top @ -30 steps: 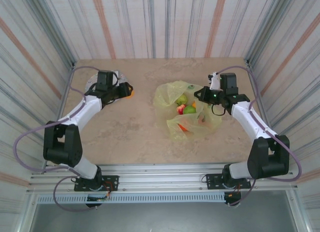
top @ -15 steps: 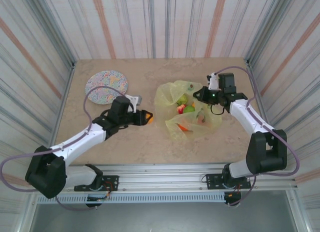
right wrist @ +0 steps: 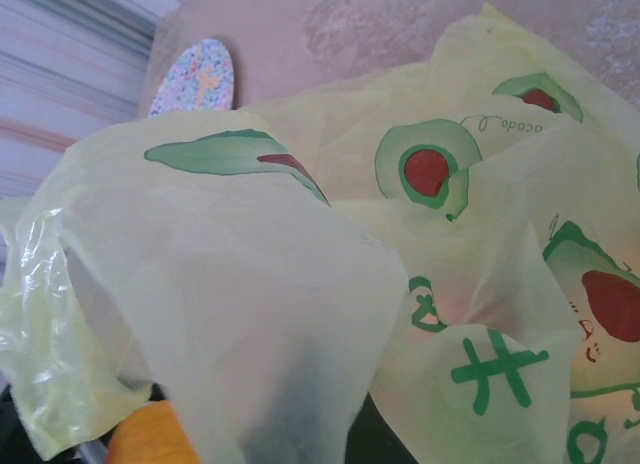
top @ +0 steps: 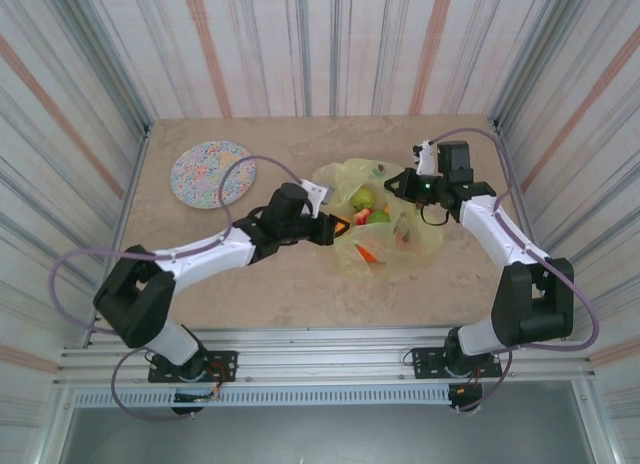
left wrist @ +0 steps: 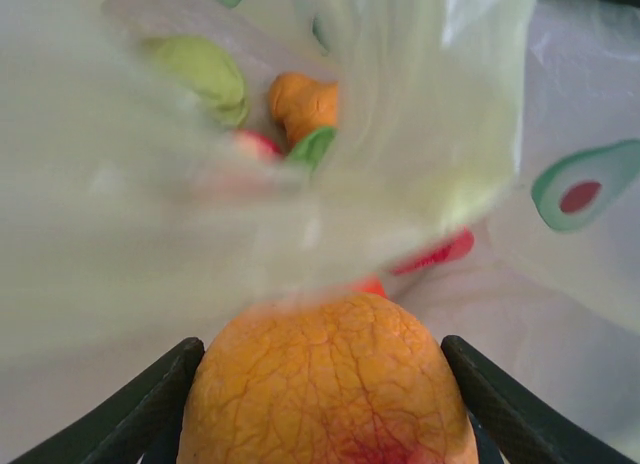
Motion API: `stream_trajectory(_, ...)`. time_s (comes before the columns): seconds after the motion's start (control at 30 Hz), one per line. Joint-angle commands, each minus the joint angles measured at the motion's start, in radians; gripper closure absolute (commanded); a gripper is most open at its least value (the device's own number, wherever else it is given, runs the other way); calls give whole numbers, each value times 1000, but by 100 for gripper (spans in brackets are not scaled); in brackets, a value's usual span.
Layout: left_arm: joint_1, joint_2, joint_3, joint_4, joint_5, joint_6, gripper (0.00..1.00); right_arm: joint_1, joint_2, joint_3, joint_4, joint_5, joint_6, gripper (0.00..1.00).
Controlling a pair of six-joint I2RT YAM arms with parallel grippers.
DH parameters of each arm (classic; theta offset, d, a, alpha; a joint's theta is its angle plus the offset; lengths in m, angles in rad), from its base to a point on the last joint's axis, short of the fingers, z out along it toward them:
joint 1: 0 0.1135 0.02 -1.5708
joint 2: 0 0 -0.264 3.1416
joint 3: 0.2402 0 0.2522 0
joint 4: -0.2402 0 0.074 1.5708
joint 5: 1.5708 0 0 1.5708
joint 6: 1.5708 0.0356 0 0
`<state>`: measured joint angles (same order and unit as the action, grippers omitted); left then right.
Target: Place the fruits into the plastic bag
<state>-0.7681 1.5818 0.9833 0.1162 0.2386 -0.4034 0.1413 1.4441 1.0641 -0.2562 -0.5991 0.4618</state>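
Note:
A yellow-orange peach-like fruit (left wrist: 325, 384) is clamped between my left gripper's (left wrist: 325, 364) dark fingers (left wrist: 150, 409), right at the mouth of the plastic bag (top: 385, 234). The top view puts that gripper (top: 337, 227) at the bag's left opening. Inside the bag lie a green fruit (top: 364, 198), another green one (top: 378, 217), a red one (top: 360, 216) and an orange one (top: 367, 254). My right gripper (top: 398, 185) is shut on the bag's far rim and holds it up. In the right wrist view the bag (right wrist: 250, 284) drapes over the jaws and hides them.
A round speckled plate (top: 208, 174) lies at the table's back left, with nothing on it. Striped walls close in the table on three sides. The left arm stretches across the table's middle towards the bag.
My left arm has swung from the plate at the back left across to the bag's mouth, carrying the orange fruit. The right gripper has stayed at the bag's rim.

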Motion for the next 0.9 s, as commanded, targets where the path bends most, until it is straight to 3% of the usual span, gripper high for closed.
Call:
stream_trajectory(0.0,-29,72,80,60,-54,30,39,-7,-35,55,-23,-18,25,97)
stream_trajectory(0.27,-31,248,238,123,-252,-26,38,-3,-44,62,-30,-10,24,97)
stream_trajectory(0.53,-40,402,375,164,-342,-43,37,-5,-36,58,-47,10,7,97)
stream_trajectory(0.87,-52,507,457,229,-304,-124,31,-9,-26,32,-34,18,9,97)
